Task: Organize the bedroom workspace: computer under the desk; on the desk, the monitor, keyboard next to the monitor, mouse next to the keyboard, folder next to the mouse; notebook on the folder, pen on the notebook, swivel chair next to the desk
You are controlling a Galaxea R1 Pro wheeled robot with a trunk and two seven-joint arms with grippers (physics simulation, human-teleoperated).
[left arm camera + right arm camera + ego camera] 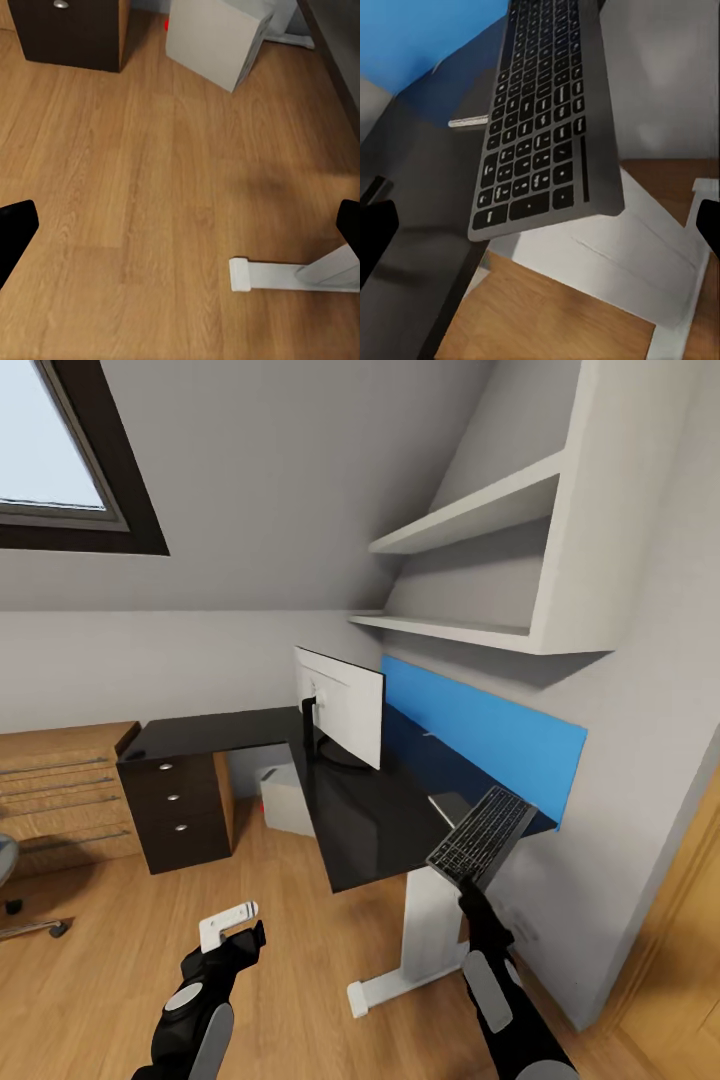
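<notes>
Hanging empty with fingers apart, the left end effector (236, 930) idles; rightward, the monitor (341, 705) stands on the surface (360, 815), and the right end effector (467, 888) is open before the keyboard (482, 836), which lies over the desk's edge, tilted, likely to slip.

computer (214, 41) on wood floor (135, 195) | drawer unit (71, 34) beside | desk foot (285, 274)

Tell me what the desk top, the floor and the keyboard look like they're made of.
The desk top looks like glossy black laminate or lacquer: it mirrors the blue wall panel. The floor looks like light wood planks, with visible grain and seams, satin finish. The keyboard, in front of the right gripper, looks like matte dark grey metal or plastic with black keys; which one, I can't tell.
</notes>
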